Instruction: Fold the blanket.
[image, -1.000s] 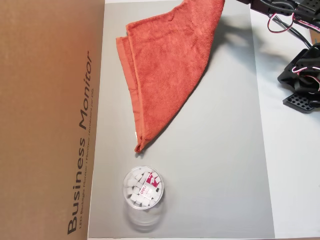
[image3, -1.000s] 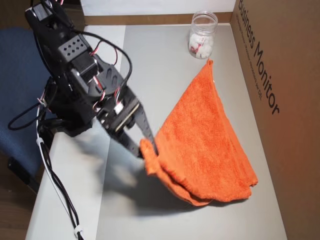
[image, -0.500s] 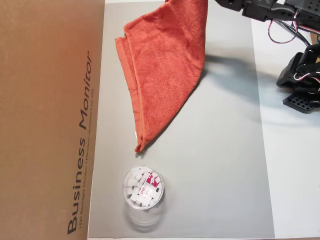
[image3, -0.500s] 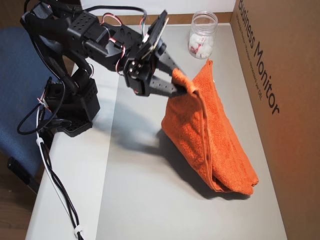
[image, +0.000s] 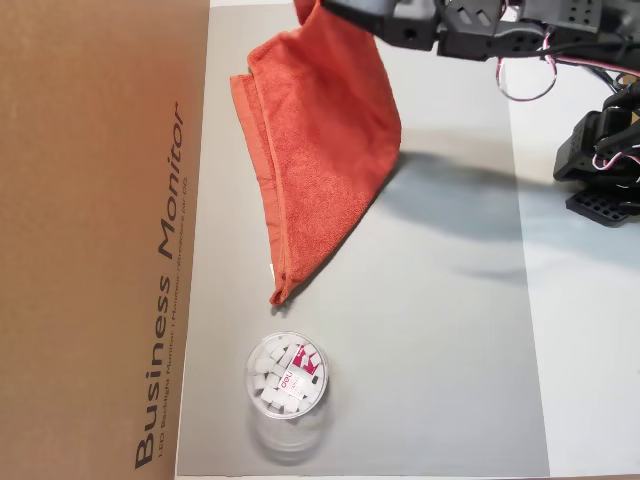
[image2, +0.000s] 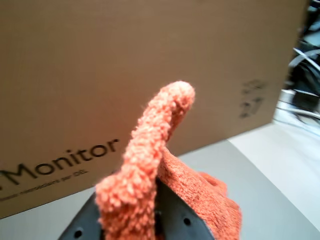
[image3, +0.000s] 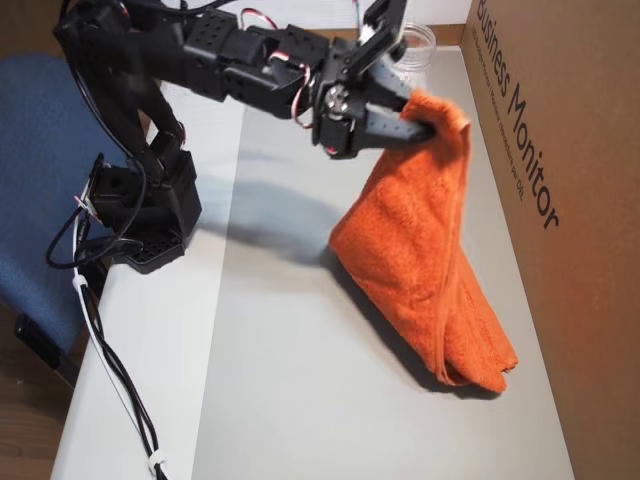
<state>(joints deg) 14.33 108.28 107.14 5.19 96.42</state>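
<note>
Overhead views showed the cardboard "Business Monitor" box (image: 100, 240) standing along one side of the grey mat (image: 440, 330), and the blanket (image: 325, 150) draped in a long wedge beside it, its long axis parallel to the box. One pointed end lay on the mat near the clear tub (image: 285, 378), the other corner was lifted off the mat. The gripper (image3: 425, 118) had its fingers pinching that raised corner, the cloth hanging down from it.

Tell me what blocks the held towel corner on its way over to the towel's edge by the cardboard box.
Nothing visible does. The gripper holds the towel corner above the mat; the box stands just beyond, and the clear tub sits off the towel's tip.
</note>
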